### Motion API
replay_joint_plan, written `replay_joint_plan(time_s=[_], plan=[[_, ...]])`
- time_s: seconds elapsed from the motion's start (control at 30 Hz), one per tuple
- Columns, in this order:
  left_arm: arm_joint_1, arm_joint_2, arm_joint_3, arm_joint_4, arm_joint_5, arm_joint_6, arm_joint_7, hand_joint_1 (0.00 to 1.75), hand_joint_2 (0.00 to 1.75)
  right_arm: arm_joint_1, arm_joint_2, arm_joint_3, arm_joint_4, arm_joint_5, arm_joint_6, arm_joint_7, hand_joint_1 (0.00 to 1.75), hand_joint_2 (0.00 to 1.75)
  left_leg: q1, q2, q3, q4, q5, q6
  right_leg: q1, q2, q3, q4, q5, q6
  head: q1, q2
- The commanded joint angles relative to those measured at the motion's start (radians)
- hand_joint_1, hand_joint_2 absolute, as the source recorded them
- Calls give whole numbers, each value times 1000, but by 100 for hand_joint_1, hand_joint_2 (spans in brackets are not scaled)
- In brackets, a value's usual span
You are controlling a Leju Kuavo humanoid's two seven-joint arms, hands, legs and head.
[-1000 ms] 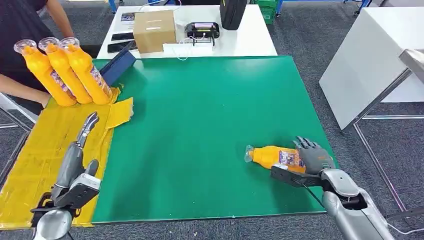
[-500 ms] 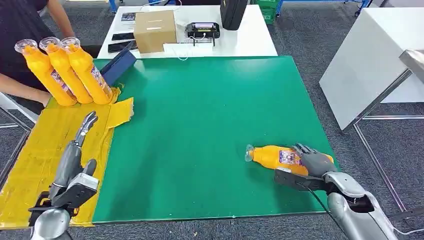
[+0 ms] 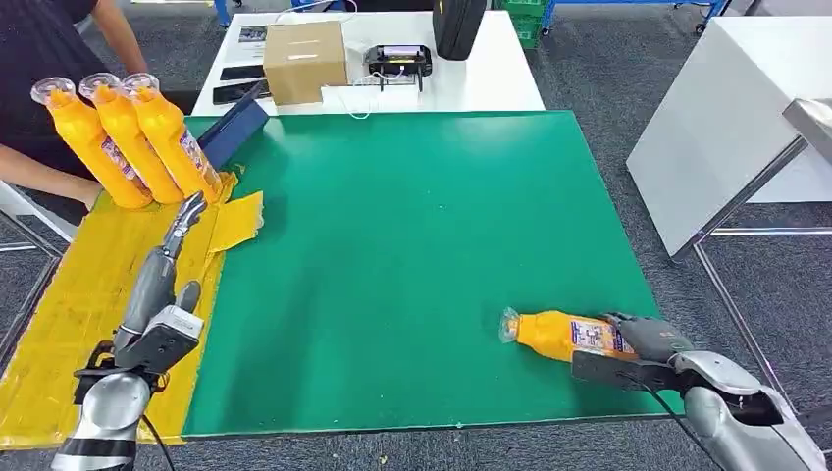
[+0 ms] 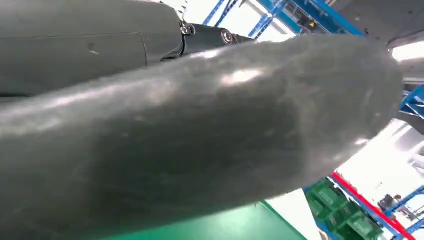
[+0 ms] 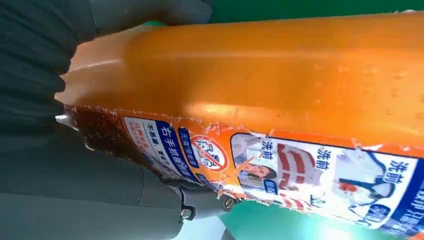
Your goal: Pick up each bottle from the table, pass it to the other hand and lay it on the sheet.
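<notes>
Head view: our right hand (image 3: 643, 339) grips the lying bottle (image 3: 564, 335) at the green mat's (image 3: 412, 226) near right; our left hand (image 3: 169, 260), fingers extended and empty, hovers over the yellow sheet (image 3: 59, 314). Right wrist view: fingers wrap the bottle. Handover and placement remain.

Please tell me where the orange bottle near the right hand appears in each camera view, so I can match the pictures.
Head view: the orange bottle lies on its side near the front right corner of the green mat, gripped by the right hand.
Left wrist view: the bottle is not there; the left hand is close up.
Right wrist view: the bottle is close up, label visible.
Shared landmark: the green mat.
</notes>
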Motion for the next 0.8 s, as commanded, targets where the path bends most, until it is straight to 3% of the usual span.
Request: replay_joint_plan(time_s=[0.03,0.2,0.3,0.4,0.47,0.53,0.57,0.6,0.7,0.73,0.8], plan=[[-56,19,-55,80,9,0,8,0,0,70,-9,52,72,-16,8,19,175,175,2,-6,3,-1,0,-1,1,-2,5,-2,-1,-1,0,0],[-54,27,-64,81,12,1,7,0,0,62,8,50,75,-29,-1,29,175,175,2,-5,5,-1,0,-1,1,1,7,-3,-1,-2,0,0],[-34,24,-49,63,38,-4,19,0,0,55,86,7,84,-69,-41,49,175,175,2,-4,6,-2,0,-1,1,0,8,-3,0,-2,0,0],[92,2,28,-31,233,-129,87,0,0,52,300,-130,-2,-199,-199,18,175,175,2,-2,8,-4,0,-2,2,5,10,-5,1,-2,0,0],[210,-37,87,-120,412,-239,118,0,0,107,468,-197,-210,-373,-266,-34,175,175,3,8,11,-6,-1,-2,2,14,10,-6,2,-3,1,0],[249,-68,89,-152,602,-351,174,0,0,136,535,-172,-359,-528,-277,-51,175,175,3,13,12,-5,-3,-3,3,19,11,-4,1,-3,0,0],[255,-73,68,-161,679,-393,177,0,0,133,553,-144,-412,-602,-290,-47,175,175,2,14,9,-2,-4,-4,2,16,7,-1,1,-2,0,0],[253,-75,57,-163,681,-385,182,0,0,130,549,-128,-425,-608,-302,-28,175,175,3,19,11,-3,-6,-6,2,24,7,-1,1,-4,1,0],[239,-71,47,-156,683,-373,188,0,0,127,533,-130,-412,-620,-308,-28,175,175,1,11,4,-1,-4,-5,1,17,-2,4,-1,-3,-2,0],[235,-73,42,-151,723,-388,205,0,175,126,550,-144,-409,-668,-303,-72,175,175,1,7,4,0,-4,-6,1,15,-1,5,-3,-3,-1,0],[230,-87,2,-163,800,-426,233,0,175,110,590,-115,-437,-707,-295,-102,175,175,2,5,2,-1,-2,-4,2,9,-2,4,-2,-3,0,0]])
